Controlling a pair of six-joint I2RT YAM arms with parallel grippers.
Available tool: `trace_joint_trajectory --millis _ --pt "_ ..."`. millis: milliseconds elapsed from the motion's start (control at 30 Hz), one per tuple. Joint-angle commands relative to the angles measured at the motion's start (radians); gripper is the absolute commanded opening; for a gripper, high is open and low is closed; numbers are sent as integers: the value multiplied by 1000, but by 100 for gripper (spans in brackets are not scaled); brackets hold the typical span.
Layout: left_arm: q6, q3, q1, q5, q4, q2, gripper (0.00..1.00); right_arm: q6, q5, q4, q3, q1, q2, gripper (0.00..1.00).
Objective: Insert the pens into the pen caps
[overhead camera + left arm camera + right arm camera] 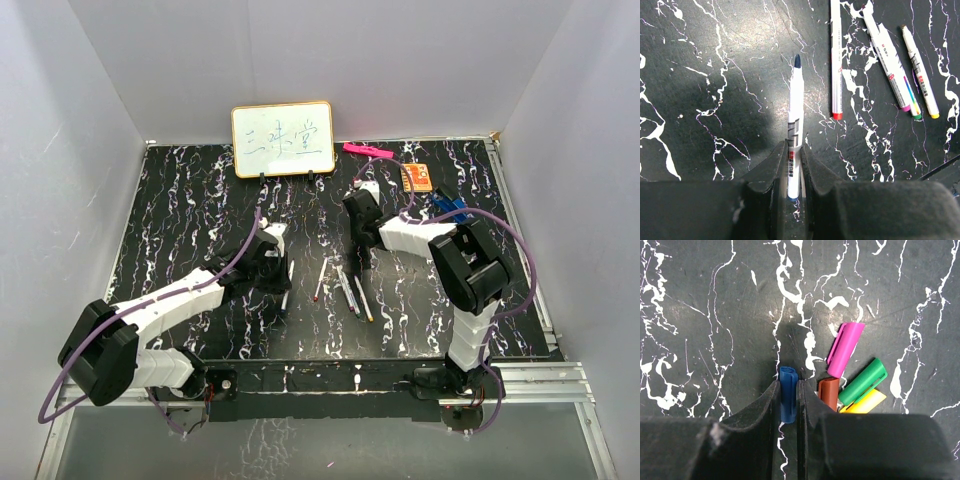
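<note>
Now left fingers pinch a pen, right fingers pinch a blue cap; if either tilts, the tip may miss.

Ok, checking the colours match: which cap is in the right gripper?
The blue cap, pinched in the right gripper; the pink, brown, green and yellow caps lie loose beside it.

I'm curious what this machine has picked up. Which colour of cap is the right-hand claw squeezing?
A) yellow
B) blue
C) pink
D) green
B: in the right wrist view, the right gripper is closed on the blue cap, while the pink cap, green cap and yellow cap lie loose beside it.
</note>
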State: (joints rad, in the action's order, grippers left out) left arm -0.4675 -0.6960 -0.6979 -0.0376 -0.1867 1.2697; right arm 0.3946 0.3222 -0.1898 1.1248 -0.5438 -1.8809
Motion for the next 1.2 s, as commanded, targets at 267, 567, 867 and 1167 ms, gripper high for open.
trace_joint_trajectory --millis 267,567,867,1167 --pt "10 -36 -5 4 -25 -7 0 20 -54 5 28 -2 -40 19" --pt "9 -36 -5 10 -31 -11 0 31 -63 1 12 -2 -45 33" --pt "9 -32 -5 11 -34 -16 0 41 -74 -16 5 -2 -69 11" --pt "16 -32 -5 0 -17 -9 0 45 -74 -46 -19 -2 -79 0"
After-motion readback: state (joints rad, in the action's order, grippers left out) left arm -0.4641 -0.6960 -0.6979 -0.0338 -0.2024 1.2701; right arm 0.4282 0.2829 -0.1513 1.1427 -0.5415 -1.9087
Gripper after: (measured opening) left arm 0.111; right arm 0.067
